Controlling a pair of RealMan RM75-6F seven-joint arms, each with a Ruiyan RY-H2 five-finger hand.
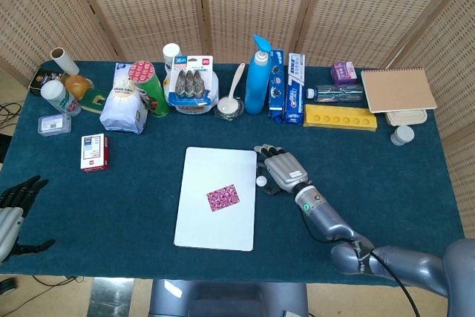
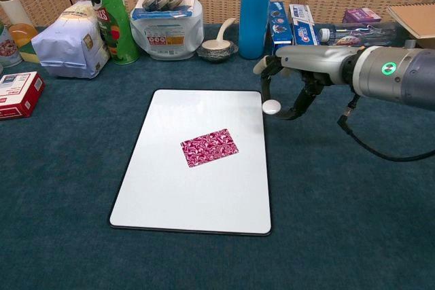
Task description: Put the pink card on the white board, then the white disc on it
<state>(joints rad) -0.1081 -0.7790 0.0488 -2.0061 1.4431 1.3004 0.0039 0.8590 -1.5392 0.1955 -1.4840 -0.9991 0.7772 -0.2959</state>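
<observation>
The pink patterned card [image 1: 223,197] [image 2: 209,147] lies flat near the middle of the white board [image 1: 200,220] [image 2: 177,202]. My right hand [image 1: 280,170] [image 2: 293,83] hovers just past the board's right edge and pinches the small white disc [image 1: 261,180] [image 2: 271,106] between thumb and finger, the disc off the cloth. My left hand [image 1: 15,209] hovers over the table's near left corner with fingers spread and nothing in it; the chest view does not show it.
Along the back stand a chips can [image 1: 148,87], a white bag [image 1: 122,109], a blue bottle [image 1: 257,76], toothpaste boxes [image 1: 295,88], a yellow tray [image 1: 340,117] and a notebook [image 1: 398,89]. A red-and-white box [image 1: 94,152] lies left of the board.
</observation>
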